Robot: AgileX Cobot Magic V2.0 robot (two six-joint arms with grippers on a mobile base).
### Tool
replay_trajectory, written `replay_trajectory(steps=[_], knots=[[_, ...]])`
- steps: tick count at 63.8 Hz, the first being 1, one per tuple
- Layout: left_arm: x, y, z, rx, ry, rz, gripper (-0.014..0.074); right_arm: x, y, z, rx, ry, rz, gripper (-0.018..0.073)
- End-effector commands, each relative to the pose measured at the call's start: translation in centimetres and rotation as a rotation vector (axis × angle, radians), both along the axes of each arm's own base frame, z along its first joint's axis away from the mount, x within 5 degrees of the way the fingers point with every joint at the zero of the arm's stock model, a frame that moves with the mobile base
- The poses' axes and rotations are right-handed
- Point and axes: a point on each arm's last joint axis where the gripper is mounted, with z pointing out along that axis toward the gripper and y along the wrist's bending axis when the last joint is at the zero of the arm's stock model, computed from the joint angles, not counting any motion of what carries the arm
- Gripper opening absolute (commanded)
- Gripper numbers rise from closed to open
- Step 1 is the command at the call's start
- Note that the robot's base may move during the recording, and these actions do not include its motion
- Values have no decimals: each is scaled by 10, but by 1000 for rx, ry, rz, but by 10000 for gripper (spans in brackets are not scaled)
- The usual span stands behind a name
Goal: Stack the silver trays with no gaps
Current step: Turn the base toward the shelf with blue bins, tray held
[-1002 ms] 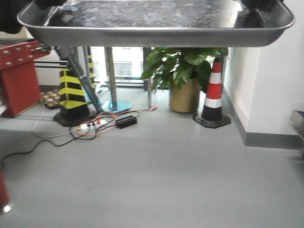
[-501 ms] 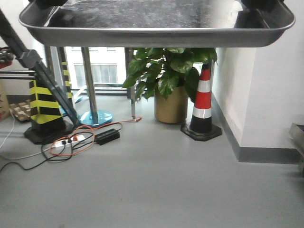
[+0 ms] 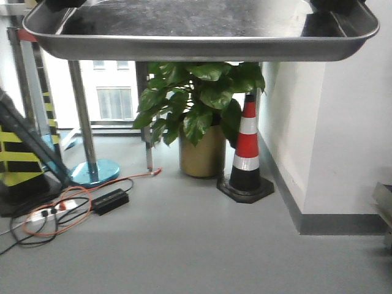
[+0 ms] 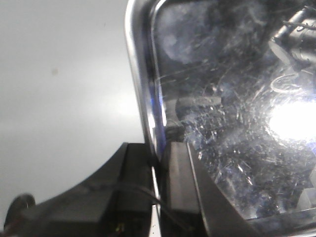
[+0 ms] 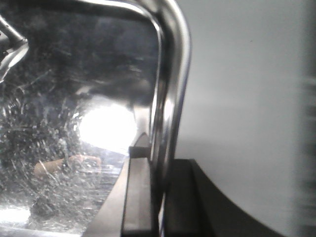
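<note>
Holding one tray (image 3: 202, 48) aloft and level, spanning the top of the front view, well clear of the floor (image 3: 184, 245). Pinched at its left rim by the left gripper (image 4: 155, 153), clamped across the rolled edge from inside and outside. Pinched the same way at its right rim by the right gripper (image 5: 160, 158), closed hard on the steel. Scratched and shiny inside, washed with glare, bare as far as visible. Resting on nothing, and seen with no second tray in any view, so no stack to judge yet.

Below and beyond: a plant (image 3: 196, 98) in a gold pot (image 3: 202, 156), just beside a cone (image 3: 247, 153) near the wall (image 3: 343, 122). Further left, a post (image 3: 82, 122) and cables (image 3: 55, 214) on the floor. At the far right edge, a grey metal corner (image 3: 383, 202), too cropped to name.

Judged as the carry step: lifted, on the way to wherever the other trays sit. Next, probably: find the stack and bring this one square above it. Then match long sides and corners, keep both ends at equal height, and lower straight down so the sloped walls nest fully. Only then let go, both sides together. Worth guarding against a tilt, or a gap left by the grippers caught between the rims.
</note>
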Motion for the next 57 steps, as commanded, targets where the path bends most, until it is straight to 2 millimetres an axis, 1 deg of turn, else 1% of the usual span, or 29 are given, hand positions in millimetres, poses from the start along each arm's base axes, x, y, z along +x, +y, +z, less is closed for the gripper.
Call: replay_trajectory(steps=[1,57], knots=[[-10,9,17,16,-22,-14,-48,-5,-8,20,-10,-75,13,57],[-10,9,17,16,-22,-14,-48,-5,-8,20,-10,-75,13,57]])
